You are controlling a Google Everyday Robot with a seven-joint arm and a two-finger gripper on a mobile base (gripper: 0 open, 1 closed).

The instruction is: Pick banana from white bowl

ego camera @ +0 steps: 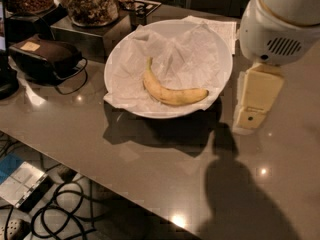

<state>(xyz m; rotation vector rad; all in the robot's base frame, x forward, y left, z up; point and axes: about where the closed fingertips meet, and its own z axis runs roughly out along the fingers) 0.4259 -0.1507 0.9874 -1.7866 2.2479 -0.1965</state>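
The banana [170, 90] is yellow and curved and lies alone on crumpled white paper in the middle of the white bowl [125, 51]. The bowl stands on the grey-brown counter. My gripper [253, 106] hangs from the white arm housing [280, 24] just to the right of the bowl's right rim, well above the counter. It is beside the bowl, apart from the banana, and holds nothing that I can see.
Glass jars of snacks [90, 4] stand on a metal box behind the bowl at the left. A dark brown pouch with a cord [45, 56] lies to the left. The counter's front edge [100, 176] runs diagonally, with cables on the floor below [65, 211].
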